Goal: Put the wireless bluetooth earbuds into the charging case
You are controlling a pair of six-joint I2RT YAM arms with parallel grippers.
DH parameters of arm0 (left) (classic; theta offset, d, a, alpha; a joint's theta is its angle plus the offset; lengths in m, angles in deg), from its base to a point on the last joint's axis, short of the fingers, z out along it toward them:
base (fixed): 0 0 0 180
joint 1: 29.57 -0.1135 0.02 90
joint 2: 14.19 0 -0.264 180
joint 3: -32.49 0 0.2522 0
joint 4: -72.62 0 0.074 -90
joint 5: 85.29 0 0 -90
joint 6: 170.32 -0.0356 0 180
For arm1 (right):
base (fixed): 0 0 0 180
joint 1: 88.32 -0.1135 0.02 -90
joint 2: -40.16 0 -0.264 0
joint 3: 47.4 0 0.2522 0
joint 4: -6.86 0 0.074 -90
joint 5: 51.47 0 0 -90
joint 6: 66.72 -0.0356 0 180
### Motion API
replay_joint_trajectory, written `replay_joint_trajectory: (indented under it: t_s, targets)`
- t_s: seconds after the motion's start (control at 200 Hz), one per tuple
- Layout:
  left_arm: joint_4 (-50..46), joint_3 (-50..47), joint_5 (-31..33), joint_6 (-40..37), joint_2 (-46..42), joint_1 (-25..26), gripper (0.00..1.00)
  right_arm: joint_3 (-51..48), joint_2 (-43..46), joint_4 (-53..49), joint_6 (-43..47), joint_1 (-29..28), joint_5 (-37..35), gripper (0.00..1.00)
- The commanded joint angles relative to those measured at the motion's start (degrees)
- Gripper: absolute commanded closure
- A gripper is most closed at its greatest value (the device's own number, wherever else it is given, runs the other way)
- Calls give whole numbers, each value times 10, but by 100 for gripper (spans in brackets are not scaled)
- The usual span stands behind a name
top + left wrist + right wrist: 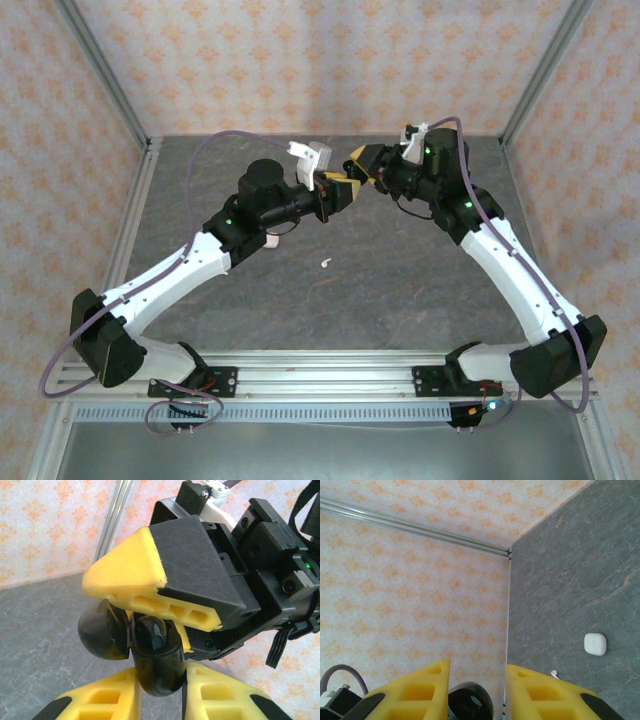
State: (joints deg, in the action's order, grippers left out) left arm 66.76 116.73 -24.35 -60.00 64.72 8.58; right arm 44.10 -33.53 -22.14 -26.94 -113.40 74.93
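Mid-air over the table [400, 290], right hand grips black case [157, 655] beside left hand.

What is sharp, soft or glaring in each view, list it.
Top external: even light, sharp, faint shadows under the arms on the table. Left wrist: the glossy black case in the right gripper carries bright highlights; the wall behind is soft. Right wrist: white case and table are crisp, no glare; the right gripper looks slightly soft.
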Motion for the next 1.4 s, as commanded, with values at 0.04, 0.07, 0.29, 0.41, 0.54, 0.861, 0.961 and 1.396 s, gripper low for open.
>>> replay_joint_trajectory:
  t_s: [0.04,0.07,0.29,0.41,0.54,0.861,0.961,1.396]
  targets:
    - [16,7,34,34,1,-1,72,16,27,-13,32,-29,21,79]
    - [17,7,33,36,0,-1,71,16,28,-14,33,-30,20,79]
    - [26,2,22,46,5,1,81,20,30,-20,44,-34,19,80]
    - [23,-1,18,43,4,1,91,22,34,-22,50,-33,20,74]
    - [4,-7,21,21,-12,1,94,45,34,-52,76,-31,20,60]
    - [-44,-33,-12,-87,-74,1,97,104,4,-85,64,38,122,45]
    - [-47,-37,-37,-114,-87,1,97,106,-7,-92,65,52,141,47]
    - [-81,-3,-92,-182,-79,0,97,121,-59,-167,148,54,274,70]
